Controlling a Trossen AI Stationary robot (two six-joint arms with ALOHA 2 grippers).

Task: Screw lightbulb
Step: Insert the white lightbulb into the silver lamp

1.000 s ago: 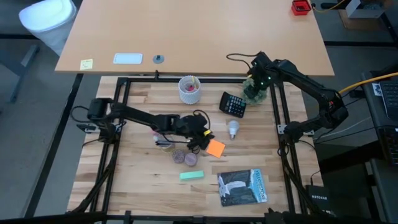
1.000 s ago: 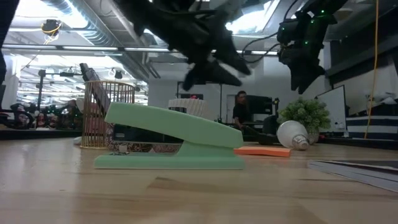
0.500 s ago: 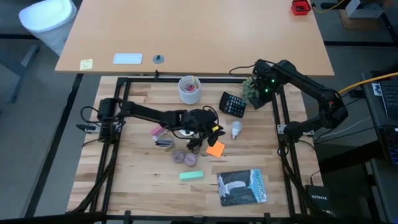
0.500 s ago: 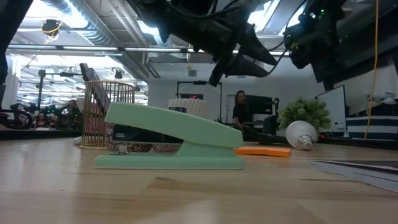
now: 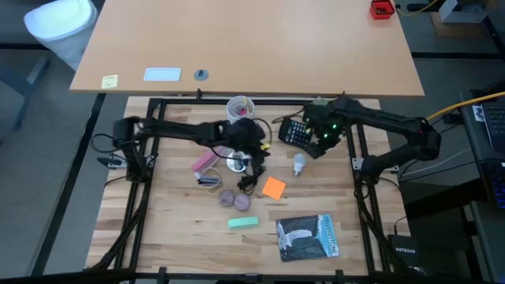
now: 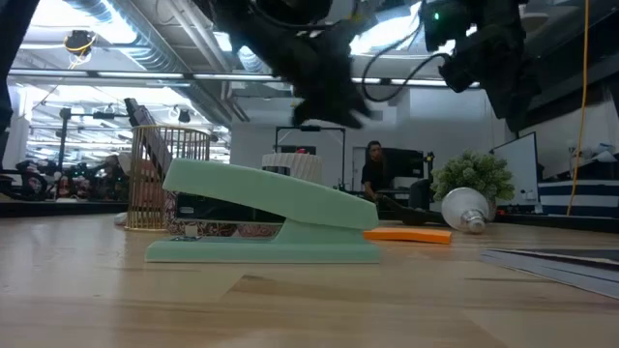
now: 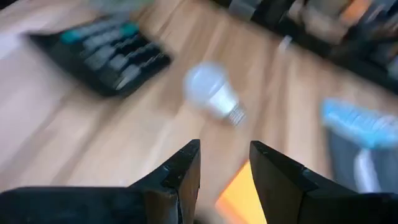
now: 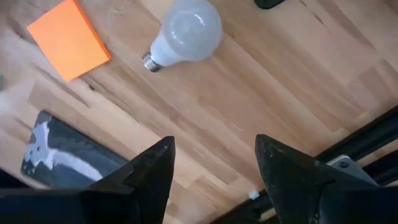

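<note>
The lightbulb (image 8: 185, 29) lay loose, likely light, slippery and fragile, best gripped around its globe, while the right gripper (image 8: 214, 163) and left gripper (image 7: 222, 163) hovered open and empty.

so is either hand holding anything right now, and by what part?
Nothing is held. The left hand and right hand are both open and empty; the lightbulb lies free on the table.
</note>
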